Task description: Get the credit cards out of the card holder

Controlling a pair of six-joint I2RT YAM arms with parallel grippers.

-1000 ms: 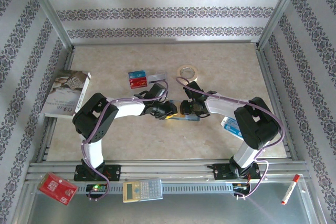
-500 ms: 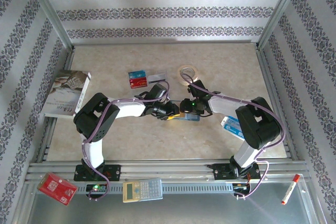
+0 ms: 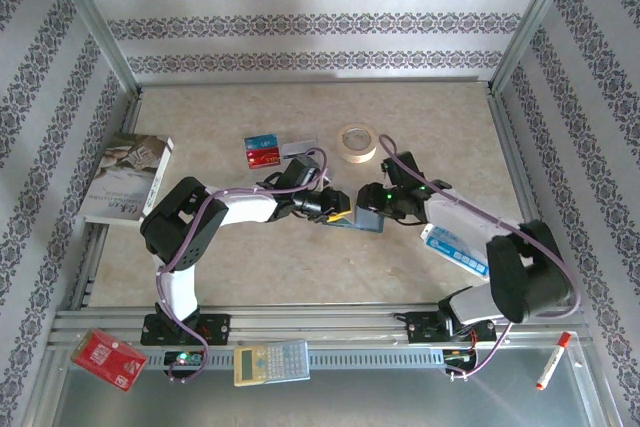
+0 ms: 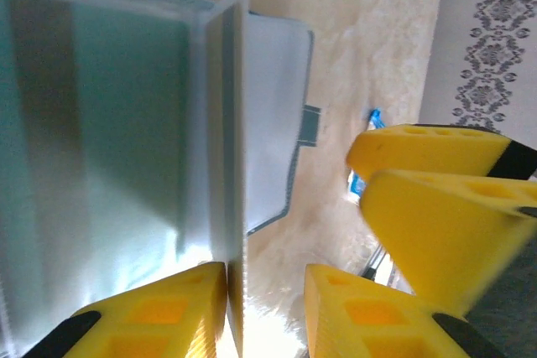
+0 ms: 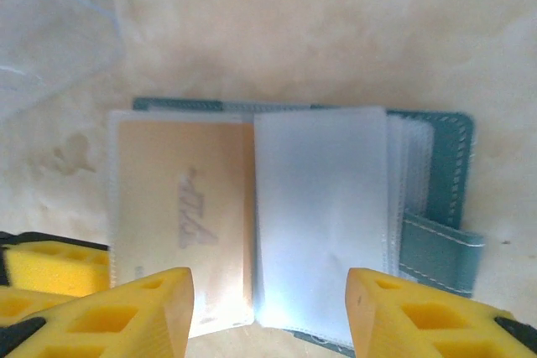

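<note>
Small flat teal-blue folding card holder (image 3: pixel 362 220) lies open on the beige marbled tabletop (image 3: pixel 250 257), mid-table, between the two grippers.

Right wrist view: both panels face up. The left clear pocket holds a thin gold card (image 5: pixel 180 215), fully inside. The right clear pocket (image 5: pixel 323 207) looks empty. The teal cover edge and the closing tab (image 5: pixel 440 251) show at the right.

Left gripper (image 4: pixel 267 278): jaws partly apart. One clear sleeve leaf (image 4: pixel 233 148) stands on edge in the gap, against one yellow finger (image 4: pixel 159 312). The other finger is clear of it, so the leaf is not pinched.

Right gripper (image 5: pixel 267 291): jaws wide apart above the open card holder, holding nothing. Its fingertips are clear of the holder.

Out of the holder, flat toward the back of the table and left of the cream tape roll (image 3: pixel 357 142):
- thin blue card (image 3: pixel 260 141)
- thin red card (image 3: pixel 264 156), touching the blue card
- thin silver-grey card (image 3: pixel 298 148), just beside them on the right

A blue-and-white flat packet (image 3: pixel 455 245) lies right of the holder, near the right arm.
</note>
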